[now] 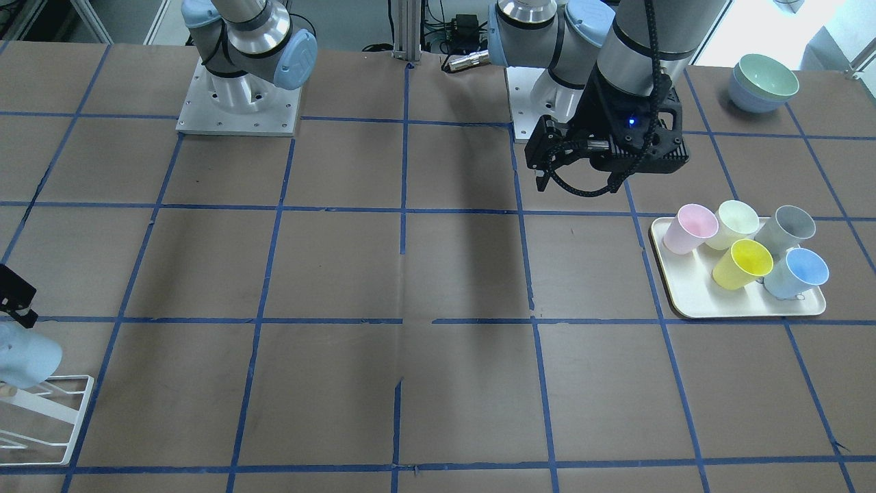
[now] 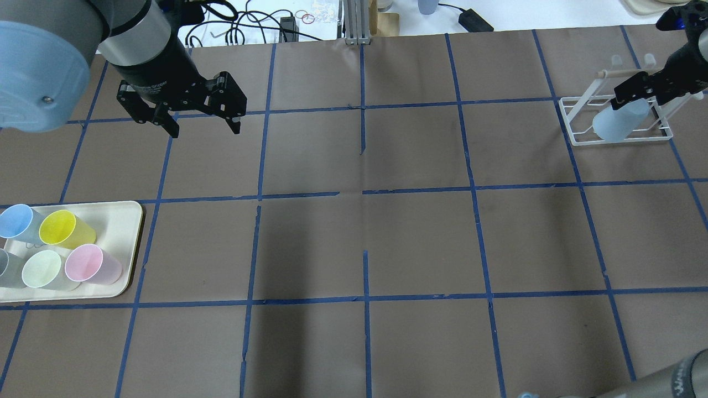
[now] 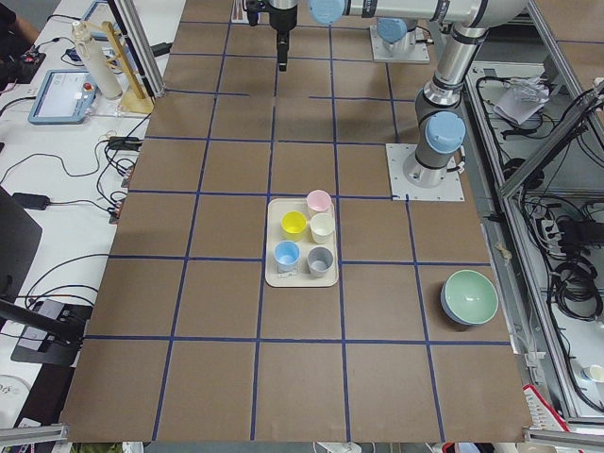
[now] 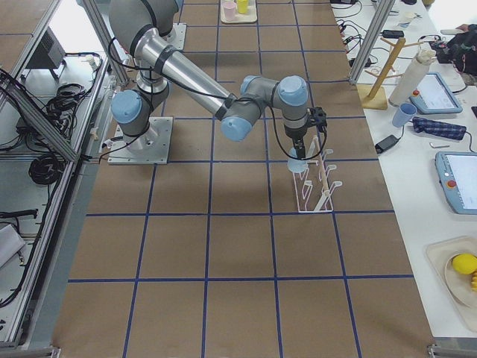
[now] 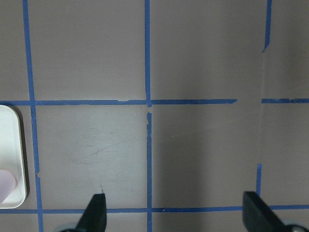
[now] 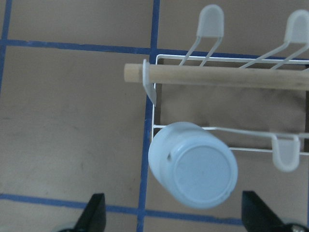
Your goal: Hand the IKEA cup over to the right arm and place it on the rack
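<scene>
Both hands are spread wide and grip nothing. The IKEA cup [image 6: 193, 171] hangs base-up on the rack [image 6: 211, 21], just below its wooden bar [image 6: 217, 77]. It is tilted along one of the slanted rods, a pose that would let it drain and keep it from sliding off. The right hand [image 6: 176, 215] hovers just above the rack. Its fingertips [image 6: 96, 212] stand clear on either side of the cup, so I judge that the rack alone carries the cup and the placing is all but done. The left hand [image 5: 175, 212] hangs well apart from the rack over bare bench [image 2: 365, 237], probably parked there to leave the right arm room. A cream tray [image 2: 119, 221] holding the other cups sits at the bench end far from the rack.

The right wrist view alone shows the cup's round base and the gap on each side of it. The overhead view adds the cup's tilt and the rack's whole footprint, but there the hand overlaps the cup's upper end, so contact is hard to judge. The front-facing view cuts the rack at its edge. The left wrist view confirms that nothing sits between that hand's fingers.
</scene>
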{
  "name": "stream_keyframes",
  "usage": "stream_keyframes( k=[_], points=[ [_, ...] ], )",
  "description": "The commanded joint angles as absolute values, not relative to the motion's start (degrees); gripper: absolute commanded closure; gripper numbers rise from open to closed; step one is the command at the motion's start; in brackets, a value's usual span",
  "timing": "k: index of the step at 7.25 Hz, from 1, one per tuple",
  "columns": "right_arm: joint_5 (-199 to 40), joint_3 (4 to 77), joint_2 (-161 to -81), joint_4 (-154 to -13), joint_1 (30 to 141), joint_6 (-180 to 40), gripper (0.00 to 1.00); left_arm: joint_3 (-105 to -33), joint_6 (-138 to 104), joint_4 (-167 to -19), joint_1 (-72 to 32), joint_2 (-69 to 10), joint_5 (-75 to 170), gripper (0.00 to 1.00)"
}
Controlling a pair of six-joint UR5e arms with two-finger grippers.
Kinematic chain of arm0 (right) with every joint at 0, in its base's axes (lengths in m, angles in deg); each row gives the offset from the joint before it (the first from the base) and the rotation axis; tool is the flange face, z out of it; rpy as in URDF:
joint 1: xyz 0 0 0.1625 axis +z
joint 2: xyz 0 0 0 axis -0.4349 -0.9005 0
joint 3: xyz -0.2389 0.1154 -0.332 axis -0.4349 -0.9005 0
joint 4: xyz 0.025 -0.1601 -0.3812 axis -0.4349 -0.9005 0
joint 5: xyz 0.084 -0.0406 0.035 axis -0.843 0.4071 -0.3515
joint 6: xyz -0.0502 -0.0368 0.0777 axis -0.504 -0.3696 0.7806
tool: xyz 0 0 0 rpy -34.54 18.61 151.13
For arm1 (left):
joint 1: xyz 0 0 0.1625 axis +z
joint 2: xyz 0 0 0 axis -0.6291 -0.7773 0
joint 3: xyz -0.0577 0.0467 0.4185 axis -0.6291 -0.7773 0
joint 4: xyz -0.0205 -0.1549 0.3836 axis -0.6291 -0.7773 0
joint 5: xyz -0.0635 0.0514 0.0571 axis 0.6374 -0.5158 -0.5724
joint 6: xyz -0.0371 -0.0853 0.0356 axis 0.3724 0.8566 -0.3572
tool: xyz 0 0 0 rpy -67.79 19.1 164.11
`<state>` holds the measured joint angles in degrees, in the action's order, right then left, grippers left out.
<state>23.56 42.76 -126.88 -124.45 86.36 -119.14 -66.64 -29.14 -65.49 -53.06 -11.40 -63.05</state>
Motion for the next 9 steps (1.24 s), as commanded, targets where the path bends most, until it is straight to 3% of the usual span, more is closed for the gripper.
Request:
stream_keyframes(
  k=[1,7,9],
  points=[
    [24.0,42.8,-137.2,-108.0,87.9,-109.7,0.0,-66.7,-29.1,-65.5,-53.0,-11.4,-63.0,0.0],
    [31.5,42.7,-146.6,-95.4,109.9,-86.5,0.0,-66.8,-29.4,-65.5,-53.0,-11.3,-63.0,0.0],
    [31.1,43.1,-149.6,-91.5,112.0,-85.3,0.0,-66.8,-29.4,-65.5,-53.0,-11.3,-62.9,0.0]
  ],
)
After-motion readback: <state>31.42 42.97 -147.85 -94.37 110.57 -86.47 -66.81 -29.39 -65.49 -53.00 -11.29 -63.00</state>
